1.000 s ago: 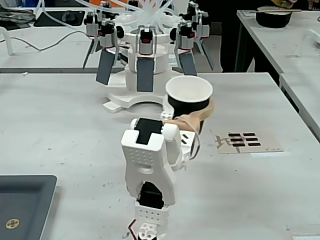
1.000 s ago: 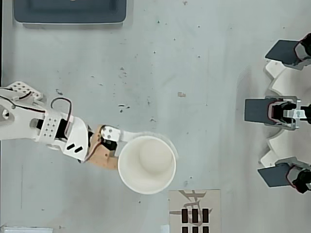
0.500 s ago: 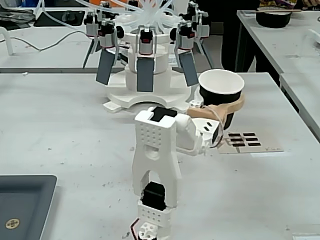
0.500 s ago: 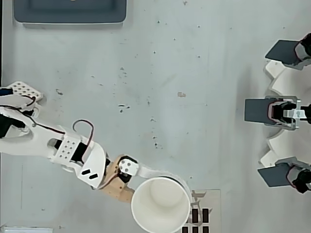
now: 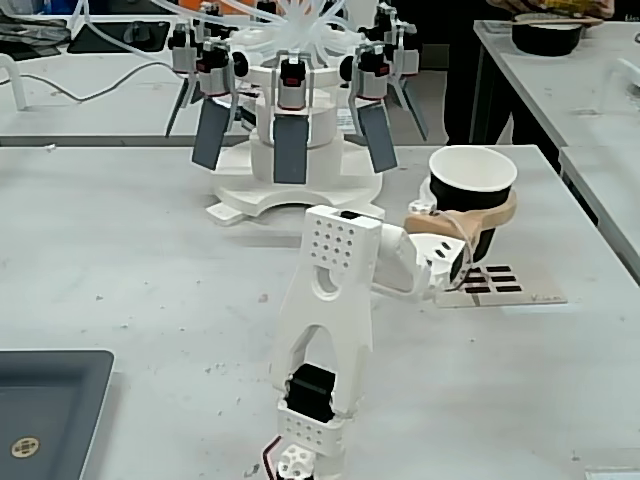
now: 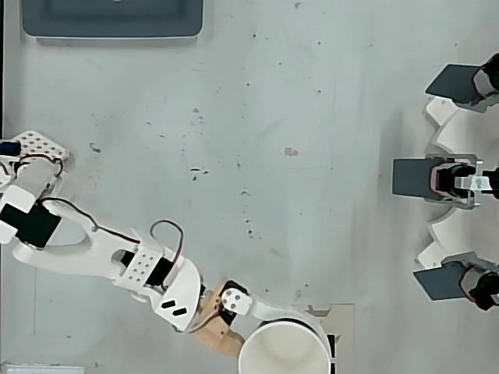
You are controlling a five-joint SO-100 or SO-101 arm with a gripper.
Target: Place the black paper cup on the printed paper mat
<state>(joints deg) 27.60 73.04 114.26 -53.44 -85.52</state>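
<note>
The black paper cup (image 5: 465,197) is upright with its white inside showing, at the right of the fixed view. My gripper (image 5: 480,218) is shut on it, a tan finger (image 5: 500,212) wrapping its wall. The printed paper mat (image 5: 500,285) lies flat just below and in front of the cup, black bars visible. In the overhead view the cup (image 6: 284,351) sits at the bottom edge and covers the left part of the mat (image 6: 345,331), with the gripper (image 6: 273,335) around it. I cannot tell whether the cup's base touches the mat.
A white stand (image 5: 290,130) with several hanging grey paddles fills the back of the table, at the right edge in the overhead view (image 6: 452,183). A dark grey tray (image 5: 50,400) lies at the front left. A black bowl (image 5: 545,35) sits on another table.
</note>
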